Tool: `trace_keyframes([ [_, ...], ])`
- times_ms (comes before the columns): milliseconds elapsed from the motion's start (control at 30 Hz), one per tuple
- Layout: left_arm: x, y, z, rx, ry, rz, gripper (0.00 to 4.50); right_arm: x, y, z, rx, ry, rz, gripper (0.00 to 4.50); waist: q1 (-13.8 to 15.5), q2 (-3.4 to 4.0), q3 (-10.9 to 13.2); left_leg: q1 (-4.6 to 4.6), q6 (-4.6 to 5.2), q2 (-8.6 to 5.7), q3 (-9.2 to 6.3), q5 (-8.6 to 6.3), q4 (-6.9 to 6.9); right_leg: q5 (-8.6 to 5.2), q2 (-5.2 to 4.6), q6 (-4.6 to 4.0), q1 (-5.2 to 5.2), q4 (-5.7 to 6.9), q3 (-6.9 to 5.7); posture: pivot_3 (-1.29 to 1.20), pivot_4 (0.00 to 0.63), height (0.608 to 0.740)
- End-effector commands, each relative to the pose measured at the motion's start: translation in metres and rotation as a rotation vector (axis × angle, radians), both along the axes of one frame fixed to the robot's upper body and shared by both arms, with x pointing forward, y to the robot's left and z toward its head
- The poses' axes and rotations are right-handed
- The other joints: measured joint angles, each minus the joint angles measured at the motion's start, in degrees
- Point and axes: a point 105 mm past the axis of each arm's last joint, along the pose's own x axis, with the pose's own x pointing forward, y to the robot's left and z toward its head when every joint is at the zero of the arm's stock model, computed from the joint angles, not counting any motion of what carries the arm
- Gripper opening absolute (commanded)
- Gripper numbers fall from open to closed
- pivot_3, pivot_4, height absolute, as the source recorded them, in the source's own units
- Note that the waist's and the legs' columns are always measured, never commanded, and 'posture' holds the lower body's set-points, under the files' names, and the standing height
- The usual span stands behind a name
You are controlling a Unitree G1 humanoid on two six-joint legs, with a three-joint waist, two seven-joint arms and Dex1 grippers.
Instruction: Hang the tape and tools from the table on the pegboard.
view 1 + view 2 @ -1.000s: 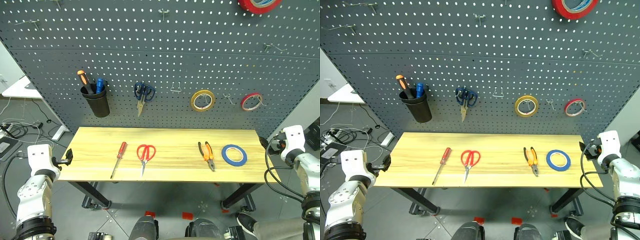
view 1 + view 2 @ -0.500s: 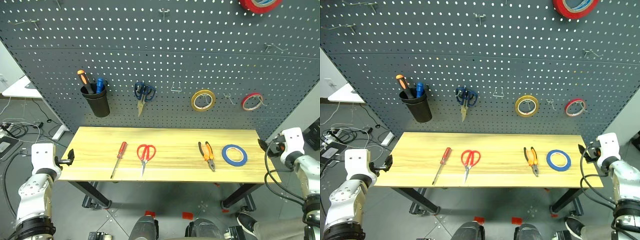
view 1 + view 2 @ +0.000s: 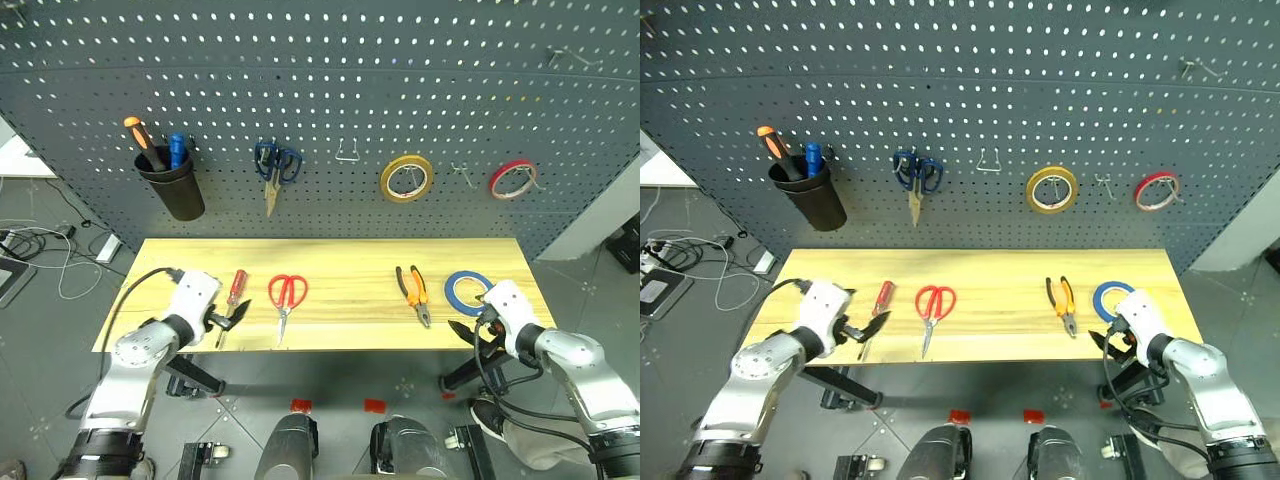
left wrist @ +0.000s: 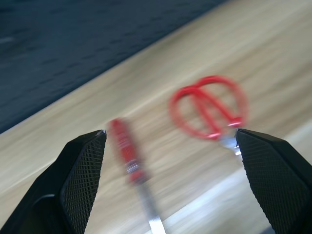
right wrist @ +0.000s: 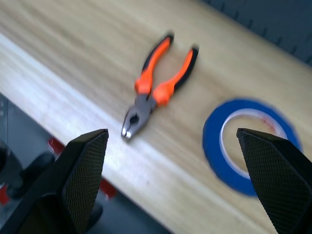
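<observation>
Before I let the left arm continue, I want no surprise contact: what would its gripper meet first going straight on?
Probably the slim red-handled screwdriver on the light wood table: it lies between the open left gripper's fingers, with the red-handled scissors beyond. Depth is uncertain.

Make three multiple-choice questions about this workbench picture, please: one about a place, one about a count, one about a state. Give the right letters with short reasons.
1. What lies directly beside the blue tape on the table?
A. red scissors
B. pliers
C. black cup

2. How many tape rolls hang on the pegboard?
A. two
B. none
C. four

3. How are the left gripper fingers?
A. shut on the screwdriver
B. shut on nothing
C. open

Answers:
1 B: the pliers are its nearest neighbour.
2 A: one yellow roll and one red roll hang there.
3 C: the left wrist view shows the fingers spread wide, with the screwdriver lying free between them.
</observation>
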Motion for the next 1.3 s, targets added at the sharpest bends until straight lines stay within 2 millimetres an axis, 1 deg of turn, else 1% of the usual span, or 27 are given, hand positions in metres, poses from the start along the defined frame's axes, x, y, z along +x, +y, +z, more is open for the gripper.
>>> trace_keyframes([
  [33,0.003,-0.045,0.020,0.020,-0.039,-0.228,4.45,0.016,-0.006,0.005,-0.032,0.026,-0.035,4.50,-0.10,-0.01,0.94,-0.02,0.00,0.00,0.00,0.00,0.00,0.00,0.00,0.01,-0.01,-0.01,-0.01,-0.05,0.271,0.740],
  [100,0.003,-0.065,0.024,0.021,-0.045,-0.327,4.45,0.027,-0.011,0.006,-0.038,0.050,-0.044,4.50,-0.14,-0.02,1.71,-0.08,0.04,-0.01,0.02,-0.02,0.00,0.00,0.01,0.01,-0.04,-0.04,0.00,-0.04,0.279,0.740],
  [167,0.003,-0.081,0.029,0.014,-0.049,-0.408,4.45,0.039,-0.014,0.007,-0.052,0.068,-0.043,4.50,-0.32,-0.05,2.27,-0.16,0.08,-0.01,0.03,-0.05,0.00,0.00,0.03,0.01,-0.10,-0.07,0.00,-0.04,0.295,0.740],
  [267,-0.002,-0.106,0.034,-0.017,-0.044,-0.514,4.45,0.055,-0.017,0.006,-0.084,0.105,-0.026,4.50,-0.54,-0.22,2.94,-0.60,0.10,0.01,0.02,-0.07,0.03,0.02,0.11,-0.02,-0.54,-0.01,0.00,-0.03,0.313,0.740],
  [300,-0.004,-0.111,0.035,-0.023,-0.040,-0.542,4.45,0.059,-0.018,0.005,-0.100,0.114,-0.016,4.50,-0.61,-0.25,3.31,-0.82,0.10,0.00,0.03,-0.07,0.07,0.15,0.13,-0.19,-0.81,0.11,0.04,-0.03,0.317,0.740],
  [333,-0.006,-0.117,0.034,-0.026,-0.034,-0.572,4.45,0.062,-0.019,0.002,-0.125,0.129,0.000,4.50,-0.66,-0.25,3.60,-0.88,0.10,-0.01,0.04,-0.07,0.10,0.15,0.13,-0.20,-0.88,0.18,0.05,-0.03,0.320,0.740],
  [533,-0.012,-0.139,0.028,-0.005,-0.037,-0.690,4.45,0.073,-0.025,-0.010,-0.225,0.225,0.072,4.50,-1.20,-0.30,5.49,-1.01,0.10,-0.06,-0.01,-0.08,0.09,0.07,0.10,-0.08,-0.92,0.13,-0.02,-0.03,0.350,0.740],
  [633,-0.015,-0.149,0.030,-0.004,-0.043,-0.747,4.50,0.075,-0.031,-0.013,-0.283,0.273,0.093,3.98,-1.41,-0.31,6.17,-1.04,0.10,-0.08,-0.01,-0.07,0.12,0.07,0.08,-0.07,-0.92,0.13,-0.04,-0.03,0.359,0.740],
  [700,-0.020,-0.155,0.029,0.003,-0.031,-0.801,4.50,0.074,-0.037,-0.015,-0.338,0.298,0.111,3.32,-1.49,-0.30,6.27,-1.04,0.10,-0.08,-0.02,-0.07,0.15,0.08,0.07,-0.06,-0.92,0.14,-0.05,-0.03,0.360,0.740],
  [733,-0.021,-0.156,0.028,0.009,-0.031,-0.819,4.50,0.074,-0.039,-0.016,-0.349,0.310,0.112,3.09,-1.50,-0.31,6.28,-1.04,0.10,-0.07,-0.03,-0.07,0.14,0.07,0.07,-0.06,-0.92,0.14,-0.07,-0.03,0.357,0.740],
  [800,-0.023,-0.159,0.028,0.011,-0.029,-0.841,4.50,0.072,-0.043,-0.017,-0.359,0.331,0.114,2.39,-1.50,-0.30,6.28,-1.03,0.09,-0.06,-0.05,-0.07,0.13,0.07,0.07,-0.06,-0.92,0.14,-0.11,-0.04,0.353,0.740],
  [867,-0.023,-0.161,0.029,0.006,-0.034,-0.853,4.50,0.071,-0.046,-0.018,-0.372,0.341,0.115,1.80,-1.50,-0.30,6.28,-1.03,0.08,-0.05,-0.08,-0.06,0.13,0.07,0.07,-0.05,-0.90,0.14,-0.15,-0.04,0.350,0.740],
  [900,-0.023,-0.163,0.031,-0.006,-0.045,-0.854,4.50,0.071,-0.047,-0.017,-0.370,0.344,0.109,1.38,-1.50,-0.30,6.28,-1.03,0.08,-0.06,-0.07,-0.06,0.15,0.07,0.06,-0.05,-0.90,0.14,-0.15,-0.04,0.346,0.740],
  [967,-0.021,-0.168,0.038,-0.044,-0.065,-0.849,4.50,0.074,-0.053,-0.009,-0.362,0.313,0.083,0.79,-1.39,-0.30,6.28,-1.03,0.08,-0.07,-0.08,-0.06,0.20,0.07,0.04,-0.05,-0.88,0.16,-0.17,-0.05,0.336,0.740],
  [1000,-0.019,-0.171,0.043,-0.069,-0.084,-0.842,4.50,0.077,-0.059,0.003,-0.352,0.252,0.058,0.67,-1.29,-0.29,6.28,-1.04,0.08,-0.10,-0.09,-0.06,0.22,0.07,0.00,-0.04,-0.88,0.18,-0.19,-0.06,0.333,0.740],
  [1067,-0.017,-0.174,0.050,-0.098,-0.111,-0.824,4.50,0.081,-0.065,0.022,-0.353,0.151,0.034,0.67,-0.92,-0.13,6.37,-1.15,0.06,-0.13,-0.16,-0.05,0.29,0.08,-0.06,-0.03,-0.88,0.18,-0.30,-0.06,0.332,0.740],
  [1133,-0.014,-0.177,0.059,-0.153,-0.140,-0.792,4.50,0.075,-0.065,0.044,-0.390,-0.006,0.029,0.67,-0.75,0.00,6.43,-1.31,-0.03,-0.16,-0.17,0.00,0.41,0.09,-0.10,0.03,-0.94,0.17,-0.34,-0.07,0.333,0.740],
  [1200,-0.012,-0.178,0.065,-0.179,-0.161,-0.766,4.50,0.061,-0.058,0.055,-0.418,-0.093,0.035,0.67,-0.64,0.00,6.45,-1.42,-0.04,-0.18,-0.21,0.00,0.43,0.01,-0.15,0.19,-0.99,0.17,-0.43,-0.08,0.338,0.740],
  [1267,-0.001,-0.177,0.078,-0.219,-0.220,-0.682,4.50,0.031,-0.034,0.055,-0.421,-0.179,0.061,0.67,-0.90,0.06,6.46,-1.46,-0.08,-0.16,-0.19,-0.02,0.42,-0.05,-0.15,0.29,-1.00,0.19,-0.45,-0.10,0.338,0.740],
  [1300,0.002,-0.176,0.084,-0.245,-0.238,-0.649,4.50,0.019,-0.022,0.060,-0.426,-0.241,0.059,0.67,-0.94,0.06,6.46,-1.41,-0.11,-0.14,-0.21,-0.04,0.43,-0.09,-0.14,0.37,-0.95,0.20,-0.49,-0.11,0.341,0.740],
])
